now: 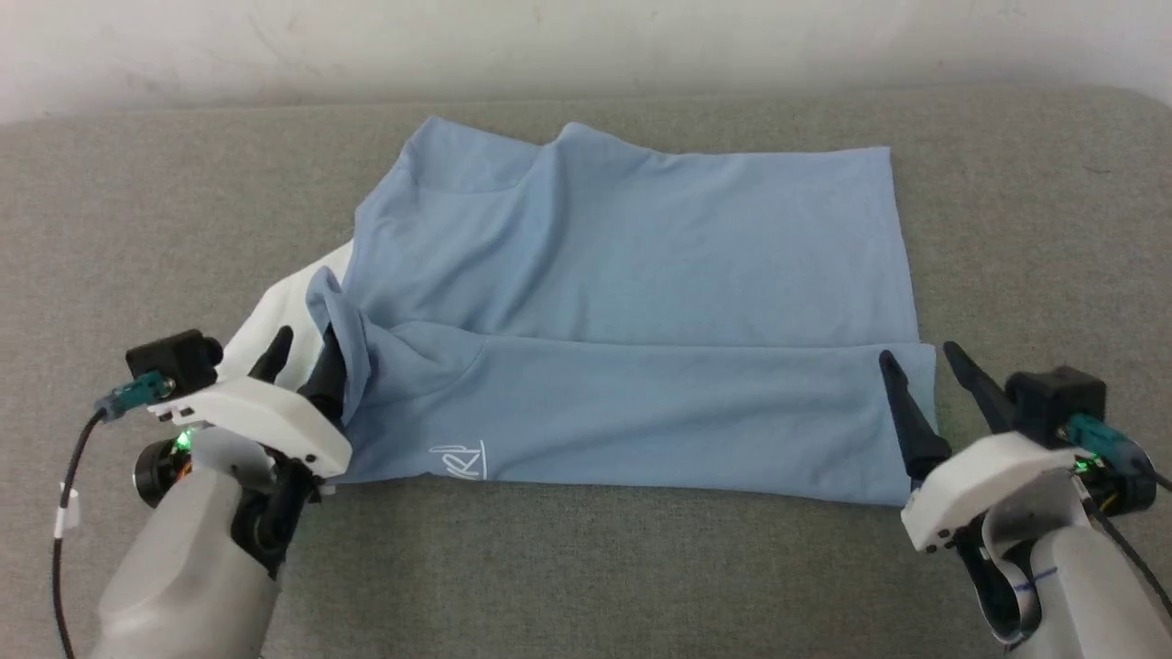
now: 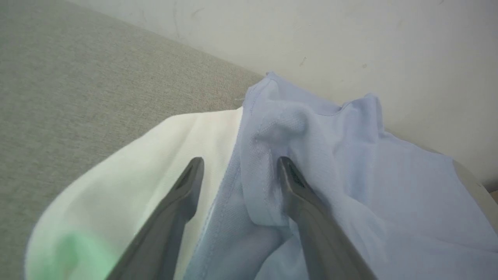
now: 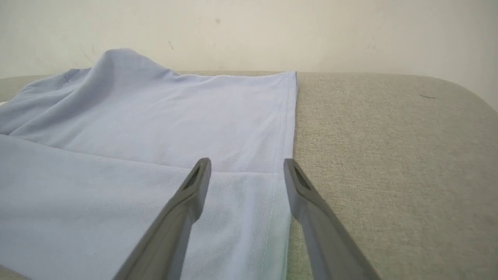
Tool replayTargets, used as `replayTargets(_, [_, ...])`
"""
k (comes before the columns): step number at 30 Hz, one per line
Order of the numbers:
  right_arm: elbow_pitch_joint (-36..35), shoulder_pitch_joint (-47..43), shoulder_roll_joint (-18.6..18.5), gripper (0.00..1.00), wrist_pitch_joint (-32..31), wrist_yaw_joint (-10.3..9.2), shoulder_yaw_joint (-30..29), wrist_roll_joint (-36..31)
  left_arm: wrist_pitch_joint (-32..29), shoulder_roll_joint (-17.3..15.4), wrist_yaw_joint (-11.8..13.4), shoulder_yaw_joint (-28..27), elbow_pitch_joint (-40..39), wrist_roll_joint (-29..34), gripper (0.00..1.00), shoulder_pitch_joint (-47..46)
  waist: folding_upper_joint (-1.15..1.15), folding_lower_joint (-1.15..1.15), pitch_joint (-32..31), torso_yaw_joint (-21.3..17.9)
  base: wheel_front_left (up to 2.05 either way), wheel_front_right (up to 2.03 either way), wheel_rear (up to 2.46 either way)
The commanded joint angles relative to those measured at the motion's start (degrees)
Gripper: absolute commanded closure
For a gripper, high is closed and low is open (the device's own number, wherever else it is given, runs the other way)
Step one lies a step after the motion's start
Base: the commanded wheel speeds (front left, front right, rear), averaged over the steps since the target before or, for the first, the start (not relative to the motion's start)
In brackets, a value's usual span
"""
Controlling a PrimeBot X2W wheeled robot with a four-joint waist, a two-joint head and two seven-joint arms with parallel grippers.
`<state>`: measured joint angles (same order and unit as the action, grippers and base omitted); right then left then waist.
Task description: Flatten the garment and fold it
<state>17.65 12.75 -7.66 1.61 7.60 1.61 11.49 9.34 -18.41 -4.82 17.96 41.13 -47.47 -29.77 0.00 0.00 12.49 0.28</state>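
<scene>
Grippers, nearest the robot: both are over the near part of the garment on the grey padded surface [image 1: 586, 567], 1 at each end of the work. The left gripper [image 1: 307, 343] has its 2 fingers spread. The left wrist view puts 1 finger over the white collar [image 1: 265, 320], the other against a raised ridge of blue cloth. That ridge stands between the fingers but is not pinched. The right gripper [image 1: 916, 352] is likewise spread and straddles the hem end, 1 finger above cloth and 1 above bare surface. It grips nothing.

The garment [image 1: 641, 265] lies lengthwise across the surface, collar toward the robot's left, hem toward its right. Its near long side is turned over toward the middle as a flat band carrying the white lettering [image 1: 458, 460]. The band lies smooth at the hem end and bunched at the collar end. Beyond it the far half lies in a single spread, with a soft hump near the far left corner, short of the pale wall [image 1: 586, 37].

Assessment: the 1st lengthwise fold appears laid. The next move likely calls for smoothing the bunched collar end, then taking the far edge at both corners and bringing it evenly over the band.
</scene>
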Motion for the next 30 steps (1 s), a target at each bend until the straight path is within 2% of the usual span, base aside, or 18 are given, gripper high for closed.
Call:
replayTargets(1, [-0.83, -1.03, 0.32, 0.0, 0.74, -0.11, -0.37, -0.02, -0.53, -0.67, -0.4, -0.16, -0.29, -0.62, 0.0, 0.5, 0.0, 0.0, -1.45, 0.49, 0.0, 0.0, 0.0])
replayTargets(6, [-8.3, -5.76, 1.24, 0.0, 2.41, -0.11, -1.73, -1.63, -7.34, -5.62, -0.76, -0.39, -6.11, -2.32, 0.0, 3.14, 0.0, 0.0, -3.96, 0.5, 0.0, 0.0, 0.0])
replayTargets(8, [-11.39, -7.39, 1.66, 0.0, 1.82, -0.11, -1.64, -2.3, -11.89, -8.13, -0.77, 0.07, -9.9, -3.06, 0.0, 4.8, 0.0, 0.0, -4.72, 0.18, 0.0, 0.0, 0.0])
replayTargets(13, [-17.31, -10.46, 2.74, 0.0, -0.34, -0.11, -1.22, -2.99, -24.89, -14.99, 1.53, 0.75, -19.25, -5.36, 0.0, 9.32, 0.0, 0.0, -5.14, -0.58, 0.0, 0.0, 0.0])
replayTargets(16, [-19.53, -11.43, 3.33, 0.0, -1.18, -0.11, -1.07, -2.97, -31.07, -17.22, 4.3, 1.04, -24.62, -6.9, 0.0, 11.94, 0.0, 0.0, -4.64, -1.18, 0.0, 0.0, 0.0])
replayTargets(22, [-21.52, -11.73, 4.09, 0.0, -2.09, -0.11, -0.7, -2.34, -39.63, -19.16, 9.24, 2.65, -30.72, -8.5, 0.0, 15.9, 0.0, 0.0, -2.56, -2.62, 0.0, 0.0, 0.0])
replayTargets(26, [-21.99, -11.26, 4.32, 0.0, -2.54, -0.11, -0.59, -1.94, -41.07, -19.68, 10.83, 3.5, -29.65, -7.59, 0.0, 16.03, 0.0, 0.0, -1.02, -3.53, 0.0, 0.0, 0.0])
replayTargets(30, [-21.87, -10.88, 4.45, 0.0, -3.06, -0.11, -0.6, -1.38, -42.34, -18.66, 11.93, 5.34, -26.52, -6.41, 0.0, 15.32, 0.0, 0.0, -0.02, -4.12, 0.0, 0.0, 0.0])
